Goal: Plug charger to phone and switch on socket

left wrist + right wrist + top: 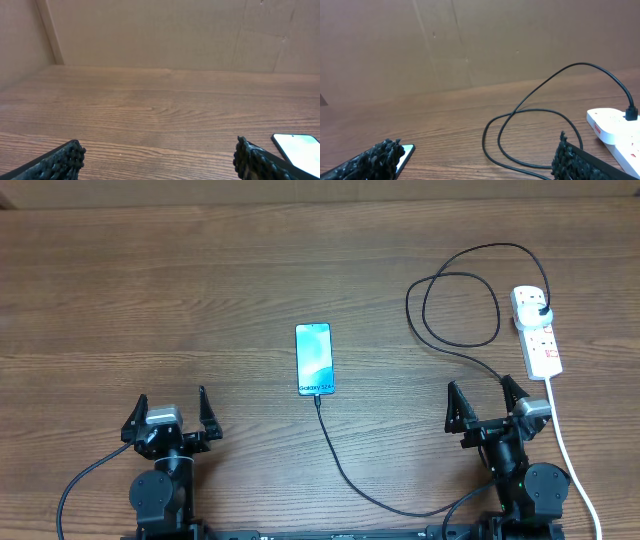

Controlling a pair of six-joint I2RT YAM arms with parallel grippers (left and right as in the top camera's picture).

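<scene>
Surveying from the largest item down: the wooden worktop (pixel 150 290) carries everything. The charger (pixel 338 455) covers the most ground, a thin black cable running from the phone's near end toward my side, across to the right, then looping up to the socket. I judge it light and limp; it will drag and spring back, so it is best taken close behind the connector tip, not mid-run. The socket (pixel 541 345), a white strip with red marks, lies at the far right, its thick white cord trailing toward me. The black plug (pixel 541 311) sits on its far end. I expect the strip to slide under a push, so a switch needs a straight downward press. The phone (pixel 313 360) lies flat at centre, screen lit. It is smooth and fragile, so hold it by the long edges if it must be steadied. The cable end touches its near edge, but I cannot tell whether it is fully seated, nor whether any switch is on. My left fingers (pixel 65 160) are spread wide, holding nothing, well apart from the phone. My right fingers (pixel 572 160) are equally wide and empty, near the socket's near end.
</scene>
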